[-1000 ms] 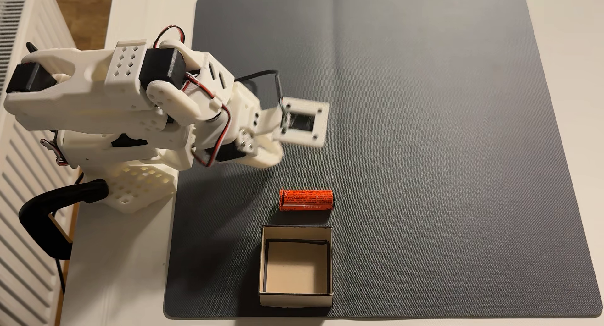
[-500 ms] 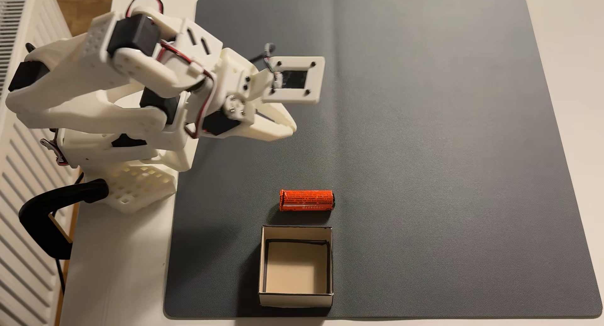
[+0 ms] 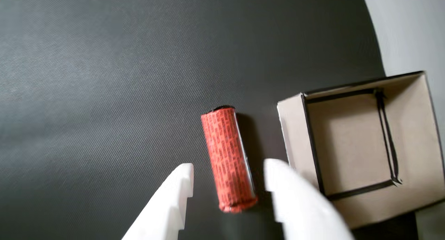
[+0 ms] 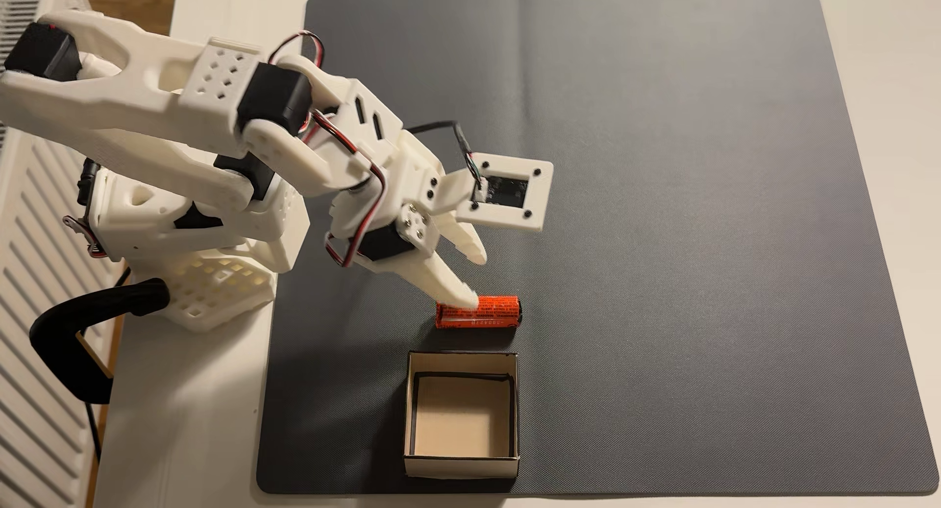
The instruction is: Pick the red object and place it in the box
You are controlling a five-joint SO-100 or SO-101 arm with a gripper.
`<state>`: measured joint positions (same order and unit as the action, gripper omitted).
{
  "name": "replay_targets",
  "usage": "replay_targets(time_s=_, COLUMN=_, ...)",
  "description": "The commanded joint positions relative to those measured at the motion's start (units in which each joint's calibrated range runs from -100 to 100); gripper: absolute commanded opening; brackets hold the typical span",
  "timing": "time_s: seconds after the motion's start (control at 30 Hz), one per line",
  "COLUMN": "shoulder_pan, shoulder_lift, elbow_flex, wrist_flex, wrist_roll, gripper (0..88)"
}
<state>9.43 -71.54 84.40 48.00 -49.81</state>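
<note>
The big grey mat (image 4: pixel 662 182) covers most of the white table (image 4: pixel 203 437), with a radiator (image 4: pixel 30 284) along the edge in the fixed view. The white arm (image 4: pixel 153 96) reaches out over the mat. The cardboard box (image 4: pixel 461 465) sits open and empty, just beside the red candy roll (image 4: pixel 491 314), which lies flat on the mat. The gripper (image 3: pixel 227 179) hangs partly open, one finger on each side of the roll's crinkled end, touching nothing that I can see. I'd say it should slide further along toward the roll's middle, drop lower, then squeeze across the round body so it can't roll toward the box wall
</note>
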Motion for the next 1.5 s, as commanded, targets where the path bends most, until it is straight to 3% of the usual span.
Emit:
replay_targets(time_s=0.0, shoulder_pan=0.22, shoulder_lift=6.15, elbow_flex=-0.27, wrist_flex=-5.95, wrist_roll=0.22, gripper=20.5)
replay_targets(time_s=0.37, shoulder_pan=0.22, shoulder_lift=16.27, elbow_flex=-0.18, wrist_flex=-12.77, wrist_roll=0.27, gripper=20.5)
replay_targets(time_s=1.0, shoulder_pan=0.3, shoulder_lift=18.65, elbow_flex=6.17, wrist_flex=-20.9, wrist_roll=0.32, gripper=19.5)
replay_targets(time_s=1.3, shoulder_pan=0.89, shoulder_lift=18.56, elbow_flex=5.9, wrist_flex=-20.47, wrist_roll=0.32, gripper=0.7)
replay_targets(time_s=1.47, shoulder_pan=0.89, shoulder_lift=18.39, elbow_flex=5.26, wrist_flex=-20.12, wrist_roll=0.37, gripper=0.7)
